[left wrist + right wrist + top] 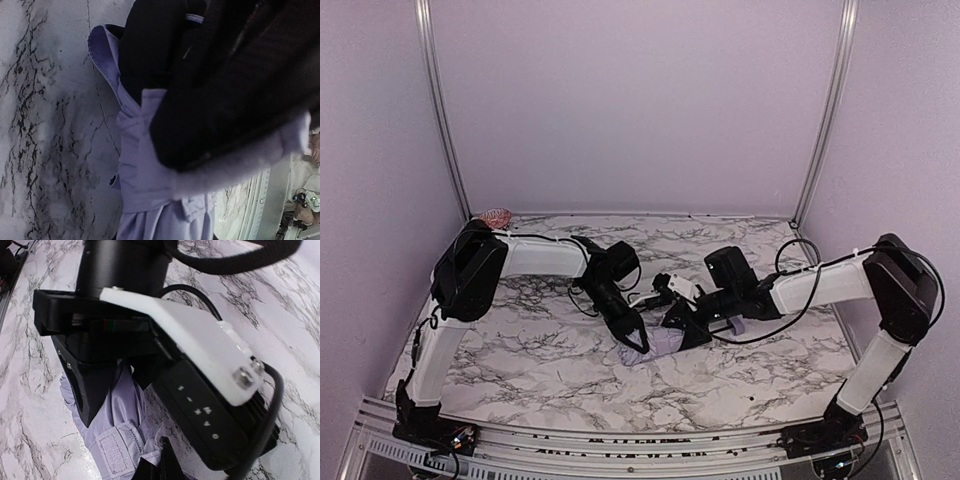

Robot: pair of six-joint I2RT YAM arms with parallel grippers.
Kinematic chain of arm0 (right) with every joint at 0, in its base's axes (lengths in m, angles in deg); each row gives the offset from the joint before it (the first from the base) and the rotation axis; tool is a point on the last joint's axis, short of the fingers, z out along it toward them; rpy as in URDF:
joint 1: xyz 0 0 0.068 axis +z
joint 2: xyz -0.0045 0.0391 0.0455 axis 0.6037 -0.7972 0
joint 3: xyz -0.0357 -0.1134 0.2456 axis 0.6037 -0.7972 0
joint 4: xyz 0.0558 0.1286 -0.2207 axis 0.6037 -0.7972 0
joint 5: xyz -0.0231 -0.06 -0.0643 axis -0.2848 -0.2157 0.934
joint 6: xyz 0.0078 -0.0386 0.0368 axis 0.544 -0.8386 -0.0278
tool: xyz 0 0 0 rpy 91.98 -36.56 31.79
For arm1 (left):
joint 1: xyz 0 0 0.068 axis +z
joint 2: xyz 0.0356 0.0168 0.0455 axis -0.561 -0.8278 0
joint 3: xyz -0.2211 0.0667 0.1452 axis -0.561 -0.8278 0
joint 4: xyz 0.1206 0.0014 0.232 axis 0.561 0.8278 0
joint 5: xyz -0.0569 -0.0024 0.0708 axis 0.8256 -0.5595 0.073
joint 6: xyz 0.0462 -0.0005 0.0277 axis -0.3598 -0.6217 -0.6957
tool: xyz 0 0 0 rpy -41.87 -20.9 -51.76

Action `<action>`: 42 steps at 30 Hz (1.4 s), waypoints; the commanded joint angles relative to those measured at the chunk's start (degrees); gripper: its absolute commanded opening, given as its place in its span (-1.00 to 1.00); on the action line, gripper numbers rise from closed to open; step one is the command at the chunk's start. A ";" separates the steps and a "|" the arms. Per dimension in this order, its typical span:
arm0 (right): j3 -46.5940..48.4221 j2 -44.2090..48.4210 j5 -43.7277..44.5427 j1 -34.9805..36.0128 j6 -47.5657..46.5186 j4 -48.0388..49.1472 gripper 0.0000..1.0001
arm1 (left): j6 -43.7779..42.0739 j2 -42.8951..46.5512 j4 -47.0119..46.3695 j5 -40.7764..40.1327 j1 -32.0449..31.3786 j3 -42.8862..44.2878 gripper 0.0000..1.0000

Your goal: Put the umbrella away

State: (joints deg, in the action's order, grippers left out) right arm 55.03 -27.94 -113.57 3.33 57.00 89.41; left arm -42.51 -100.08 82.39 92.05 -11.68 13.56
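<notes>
At table centre, left to right | left gripper (634,338): fingers clamp the umbrella (658,345) at its left end | umbrella: lavender bundle lying on the marble table (510,350), long axis roughly across, at both grippers | right gripper (680,330): fingers pressed together at the middle of the bundle; whether fabric is nipped, cannot tell | both arms equally near

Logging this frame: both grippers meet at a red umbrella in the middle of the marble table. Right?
Not red. The umbrella is pale lavender, as the left wrist view shows. The rest holds.
</notes>
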 commanded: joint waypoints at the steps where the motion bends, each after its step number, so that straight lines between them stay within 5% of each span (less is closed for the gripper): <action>1: -0.21 6.98 -6.79 6.31 -9.41 12.24 -0.95 | 6.18 -5.12 5.13 -6.81 1.05 2.01 -1.00; 9: -0.19 5.75 5.26 13.33 -12.24 0.32 -0.94 | 12.64 -3.91 1.90 -21.15 1.68 4.10 -1.00; 16: 1.44 1.49 15.15 13.36 -9.35 -8.74 -1.00 | 7.11 -0.47 0.60 -23.79 0.74 0.45 -1.00; 32: -1.03 -2.04 30.96 16.70 -12.46 -12.81 -0.73 | -0.70 3.92 0.08 -25.60 -2.06 -3.04 -1.00; 38: -2.81 4.20 26.46 16.24 -10.73 -10.16 -0.74 | -2.33 4.32 -0.01 -24.57 -2.53 -5.29 -1.00; 42: -3.79 13.05 11.37 11.31 -7.71 -6.83 -0.67 | -3.80 4.15 -0.30 -24.76 -2.73 -6.15 -1.00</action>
State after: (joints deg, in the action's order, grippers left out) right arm 51.12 -23.50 -88.94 18.67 46.00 79.05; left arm -43.21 -94.46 78.39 72.22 -13.93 10.55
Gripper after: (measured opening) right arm 0.147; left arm 0.248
